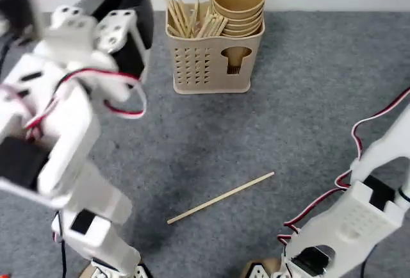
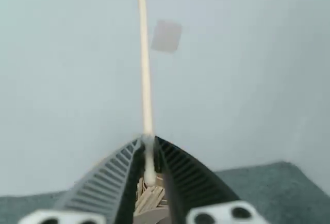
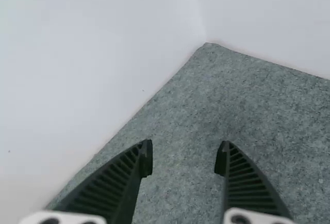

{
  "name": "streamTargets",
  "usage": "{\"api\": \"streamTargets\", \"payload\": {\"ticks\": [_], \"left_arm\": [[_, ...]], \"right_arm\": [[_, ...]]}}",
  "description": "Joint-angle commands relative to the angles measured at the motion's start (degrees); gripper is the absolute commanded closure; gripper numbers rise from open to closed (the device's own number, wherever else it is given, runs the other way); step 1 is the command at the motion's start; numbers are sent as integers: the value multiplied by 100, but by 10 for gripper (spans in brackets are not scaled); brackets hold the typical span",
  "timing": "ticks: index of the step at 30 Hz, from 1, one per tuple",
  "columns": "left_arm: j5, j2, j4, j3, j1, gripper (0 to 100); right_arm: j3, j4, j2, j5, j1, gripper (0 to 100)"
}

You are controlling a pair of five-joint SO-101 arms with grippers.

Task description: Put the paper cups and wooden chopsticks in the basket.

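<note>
Grey carpeted worktop (image 1: 307,98), white wall behind. Basket (image 1: 211,66), holding stacked paper cups (image 1: 238,2) and a chopstick bundle (image 1: 186,15), sits just beside my left pincer (image 2: 148,144), which is clamped on a wooden chopstick (image 2: 145,69). Right pincer (image 3: 183,159): fingers apart over carpet. Loose chopstick (image 1: 221,197) lies well apart from both.

1. Looking around the room, I can't make out any word, number or brand mark.
2. The basket (image 1: 214,66), at twelve o'clock on the table (image 1: 307,98), has a keyhole-like cut-out (image 1: 236,57) in its front wall.
3. A pale square patch (image 2: 166,35) on the wall (image 2: 247,79) is too blurred to read.
</note>
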Motion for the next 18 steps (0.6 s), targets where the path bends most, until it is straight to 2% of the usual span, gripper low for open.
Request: {"api": "streamTargets", "payload": {"ticks": [1,6,12,14,16,18], "left_arm": [[-53,-563,149,-13,26,977],[-26,-1793,149,1648,26,977],[-70,-4105,26,5420,-18,974],[-70,-4791,-747,6686,0,974],[-132,-5433,-2119,7987,-18,974],[-589,-6040,-3235,9349,-18,974]], "right_arm": [[-53,-31,-92,-53,-75,790],[-53,-31,-84,-53,-75,790],[-53,-31,-66,-53,-75,790],[-53,-31,-57,-53,-84,790],[-53,-31,-57,-53,-127,790],[-53,-31,-66,-53,-136,790]]}}
